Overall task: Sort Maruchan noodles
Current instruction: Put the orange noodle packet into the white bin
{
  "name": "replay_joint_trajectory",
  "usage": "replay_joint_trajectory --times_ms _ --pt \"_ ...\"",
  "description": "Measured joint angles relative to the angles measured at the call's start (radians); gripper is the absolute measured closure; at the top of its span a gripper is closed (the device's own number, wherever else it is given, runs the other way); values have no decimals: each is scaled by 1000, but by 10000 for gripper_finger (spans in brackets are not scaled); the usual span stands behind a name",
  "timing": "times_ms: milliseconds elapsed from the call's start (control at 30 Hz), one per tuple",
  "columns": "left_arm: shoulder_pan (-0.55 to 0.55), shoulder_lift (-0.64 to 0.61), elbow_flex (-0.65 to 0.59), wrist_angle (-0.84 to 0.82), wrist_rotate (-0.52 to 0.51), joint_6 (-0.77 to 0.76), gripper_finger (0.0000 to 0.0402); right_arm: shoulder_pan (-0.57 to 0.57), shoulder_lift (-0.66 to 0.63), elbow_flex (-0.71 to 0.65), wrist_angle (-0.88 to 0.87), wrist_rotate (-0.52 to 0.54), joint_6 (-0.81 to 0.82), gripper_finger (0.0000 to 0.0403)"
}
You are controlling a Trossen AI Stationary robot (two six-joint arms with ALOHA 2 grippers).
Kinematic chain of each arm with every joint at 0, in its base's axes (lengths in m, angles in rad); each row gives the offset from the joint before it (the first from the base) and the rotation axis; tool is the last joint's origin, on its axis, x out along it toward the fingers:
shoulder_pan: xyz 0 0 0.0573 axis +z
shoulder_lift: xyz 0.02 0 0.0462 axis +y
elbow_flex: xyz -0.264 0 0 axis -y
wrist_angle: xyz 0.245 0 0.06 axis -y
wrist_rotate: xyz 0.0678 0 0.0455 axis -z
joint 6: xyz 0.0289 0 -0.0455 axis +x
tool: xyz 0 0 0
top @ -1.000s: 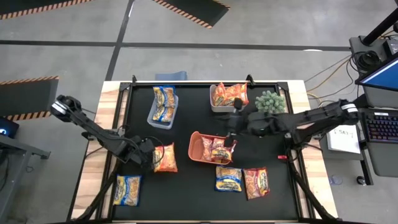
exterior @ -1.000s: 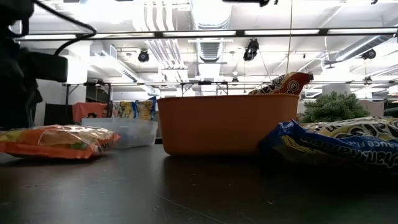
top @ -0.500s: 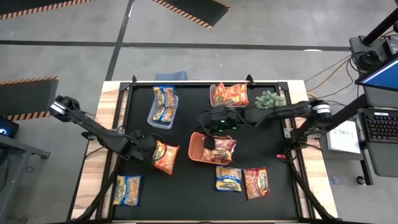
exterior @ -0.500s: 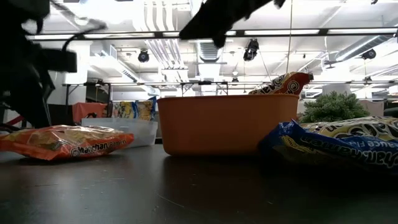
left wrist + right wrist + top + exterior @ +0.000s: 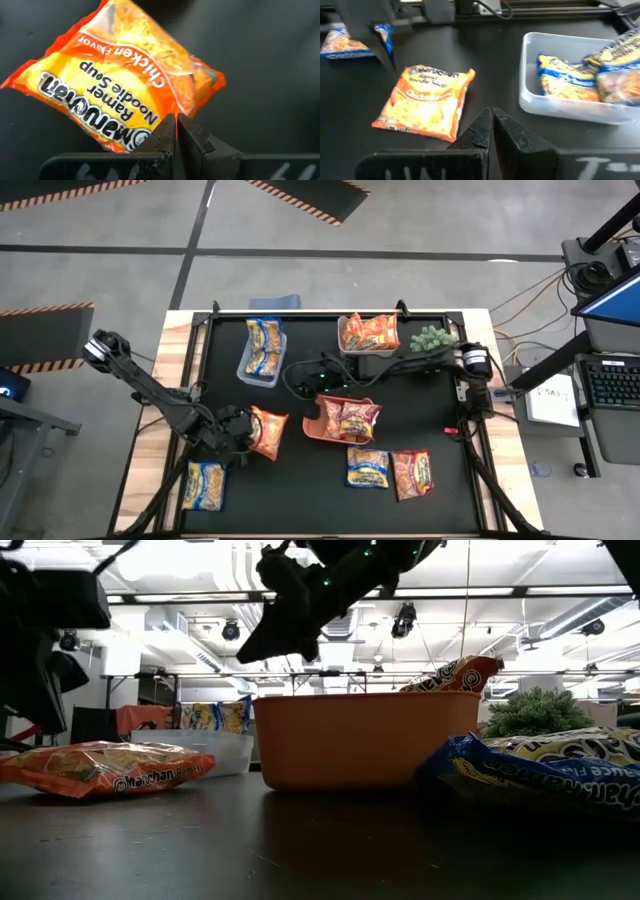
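An orange Maruchan packet [image 5: 267,431] [image 5: 115,80] lies flat on the black table at the left. My left gripper [image 5: 246,438] [image 5: 176,120] is shut, with its tips at the packet's edge. My right gripper [image 5: 291,375] [image 5: 491,115] hangs shut in the air between the clear bin [image 5: 262,352] and the orange bin [image 5: 318,420], holding nothing. The clear bin holds blue packets, the orange bin holds red ones [image 5: 352,420], and the white bin [image 5: 352,352] holds orange-red ones. Loose packets lie near the front: a blue one [image 5: 205,485], another blue one [image 5: 367,467] and a red one [image 5: 412,473]. My left gripper's shut fingertips [image 5: 168,131] stand at one long edge of the orange packet [image 5: 161,116], slanting down from the table's left. The packet lies on the table. I cannot tell whether the tips touch it.
A small green plant [image 5: 432,340] stands at the far right beside the white bin. My right arm [image 5: 420,362] stretches across the table's far half. In the low view the orange bin's wall [image 5: 360,740] stands in the middle, with a blue packet [image 5: 540,765] to its right.
My right gripper has swung from above the orange bin toward the table's left and sunk lower, tipping from pointing down to nearer level. The orange packet has turned on the table: its far right corner has swung toward the orange bin.
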Motion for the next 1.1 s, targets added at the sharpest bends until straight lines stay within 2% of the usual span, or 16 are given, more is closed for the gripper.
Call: replay_joint_trajectory --times_ms 100,300,433,600,800,967,1100 --pt "-2 55 0 1 -6 -11 401 -2 24 16 4 -34 1 394" --pt "-4 140 0 -8 -32 -29 401 -2 78 60 16 -39 34 392" --pt "-4 175 0 -8 -46 -58 401 -3 131 104 15 -87 68 374" --pt "-3 204 1 -7 -58 -83 401 -3 186 164 5 -137 115 319" --pt "-4 219 0 -7 -62 -98 401 -6 259 247 -7 -269 165 230" --pt "-4 219 -1 -8 -63 -101 401 -6 308 293 -35 -334 139 166" --pt "-4 219 -3 -8 -73 -108 401 -6 339 308 -34 -375 131 129"
